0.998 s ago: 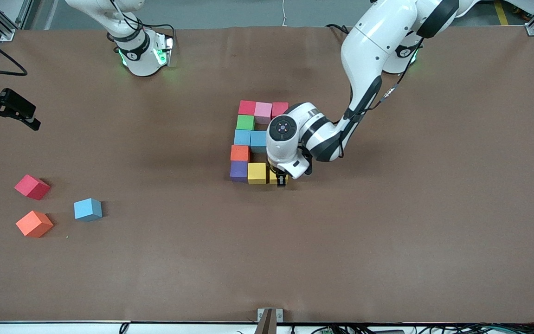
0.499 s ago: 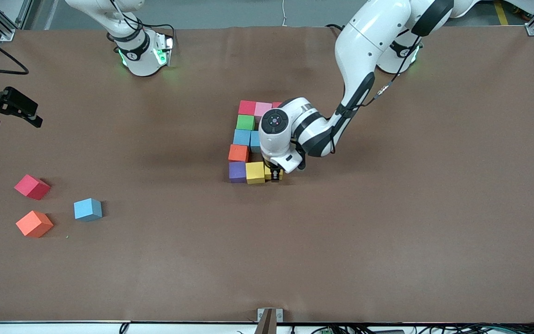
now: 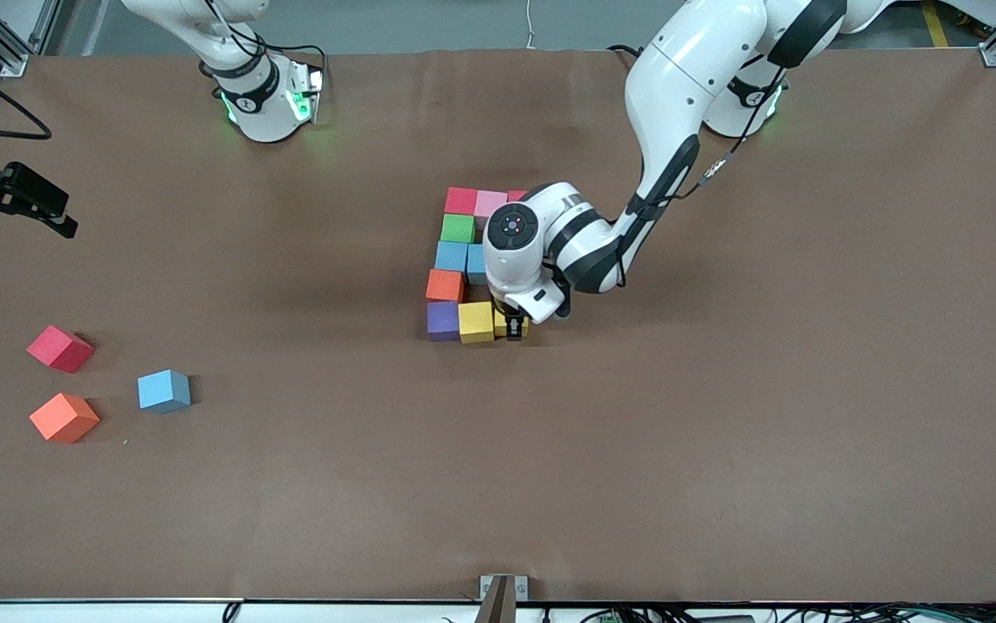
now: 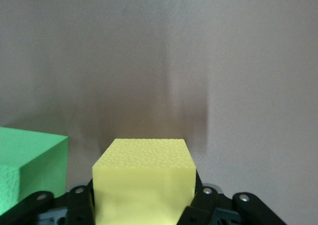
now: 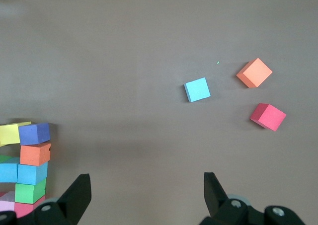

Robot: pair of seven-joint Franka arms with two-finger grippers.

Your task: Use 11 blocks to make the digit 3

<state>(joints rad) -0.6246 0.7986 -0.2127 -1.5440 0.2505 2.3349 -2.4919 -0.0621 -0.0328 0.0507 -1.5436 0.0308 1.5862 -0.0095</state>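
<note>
Several blocks form a figure mid-table: red (image 3: 461,200), pink (image 3: 490,202), green (image 3: 457,228), light blue (image 3: 451,256), orange (image 3: 445,285), purple (image 3: 443,319) and yellow (image 3: 476,322). My left gripper (image 3: 513,330) is low at the end of that front row, opening around another yellow block (image 4: 144,180) that rests beside the yellow one. A neighbouring block (image 4: 30,160) looks green in the left wrist view. My right gripper (image 5: 144,195) hangs open and empty over the right arm's end of the table (image 3: 28,232).
Three loose blocks lie toward the right arm's end, nearer the front camera than the figure: red (image 3: 60,349), light blue (image 3: 163,390) and orange (image 3: 64,417). The brown table mat (image 3: 722,433) is bare elsewhere. The left arm's wrist hides part of the figure.
The left gripper slid the yellow block toward the right arm's end until it met the row's yellow block. It is now opening. The right arm barely moved.
</note>
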